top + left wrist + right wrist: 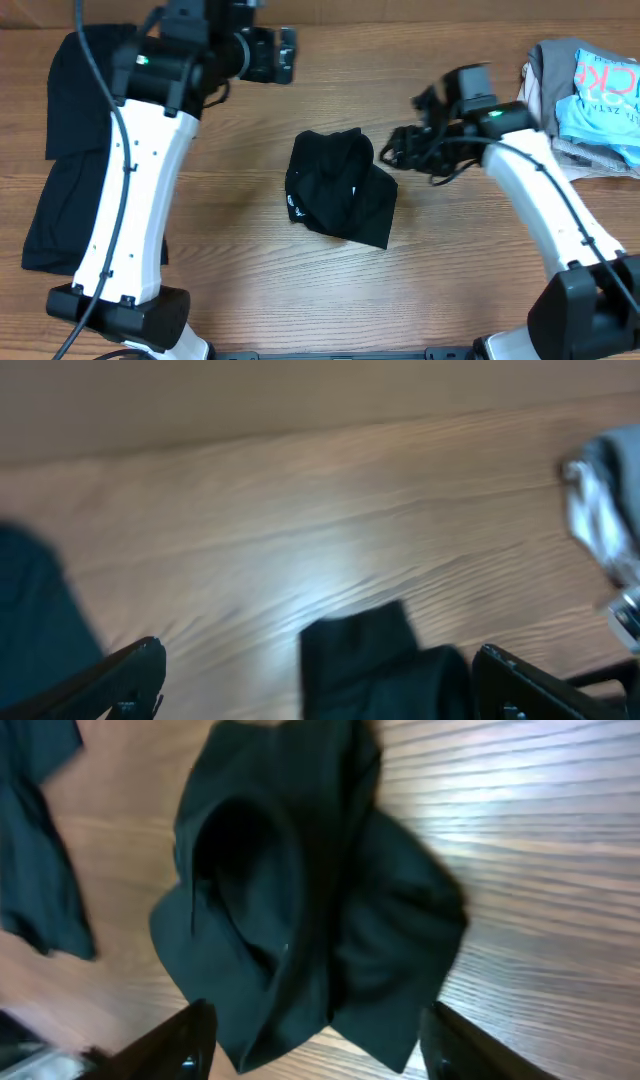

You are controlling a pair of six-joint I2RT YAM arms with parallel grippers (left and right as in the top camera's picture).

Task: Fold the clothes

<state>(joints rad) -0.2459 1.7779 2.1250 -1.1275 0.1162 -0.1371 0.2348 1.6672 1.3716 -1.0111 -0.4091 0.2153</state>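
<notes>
The crumpled black garment (pixel 340 188) lies in a loose heap in the middle of the counter (pixel 240 260). My right gripper (pixel 393 150) is just beside its far right edge, with fingers apart. At the left lies a flat black cloth (pixel 60 190). Farther away, my left gripper (pixel 287 55) hangs over the counter, fingers also wide apart. A pile of clothes (pixel 590 100) is at the far right.
</notes>
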